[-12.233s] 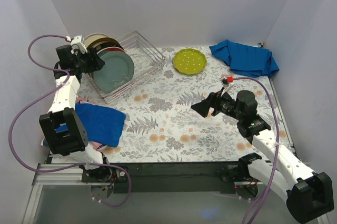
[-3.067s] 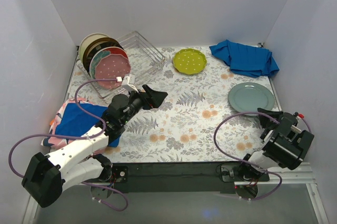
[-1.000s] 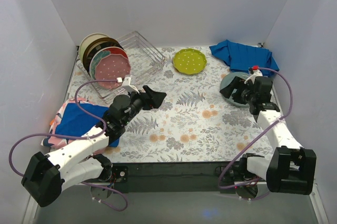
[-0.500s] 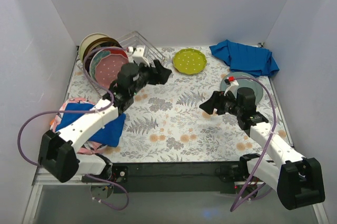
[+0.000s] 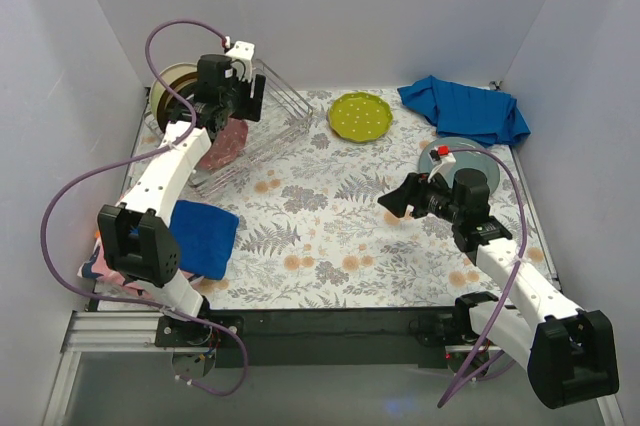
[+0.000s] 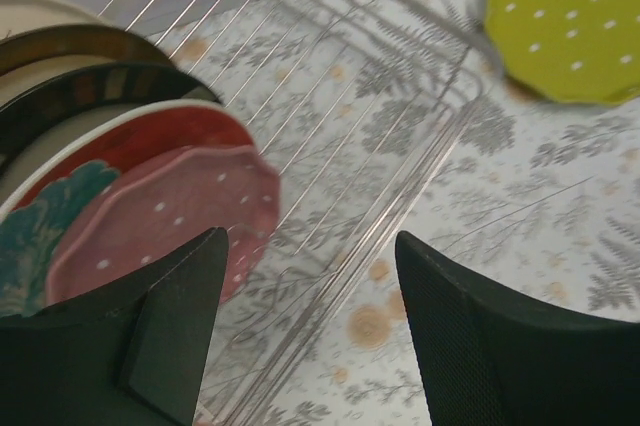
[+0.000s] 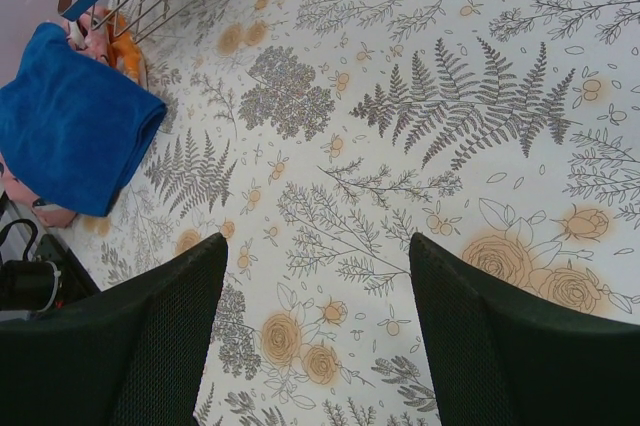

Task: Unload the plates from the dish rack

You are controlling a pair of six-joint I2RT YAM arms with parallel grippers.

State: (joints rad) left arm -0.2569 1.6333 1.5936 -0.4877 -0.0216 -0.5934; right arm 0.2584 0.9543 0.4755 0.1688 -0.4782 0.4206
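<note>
Five plates [image 6: 160,226] I am counting on edge at the left end of the one dish rack [image 5: 285,111], whose long axis is running near-left to far-right. Two more, lime-green plate [image 5: 361,116] and grey-teal plate [image 5: 480,149], are lying flat on the table [image 5: 330,236]. The left fingers [image 6: 170,336] over the rack and the right fingers [image 7: 500,346] are gaping wide, holding nothing.

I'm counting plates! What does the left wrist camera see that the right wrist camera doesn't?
Only the left wrist view shows the lime-green plate lying on the table, and the teal-red plate and dark-rimmed plate standing up. Only the right wrist view shows the blue cloth. Both show the wire dish rack and the flowery table cover.
</note>
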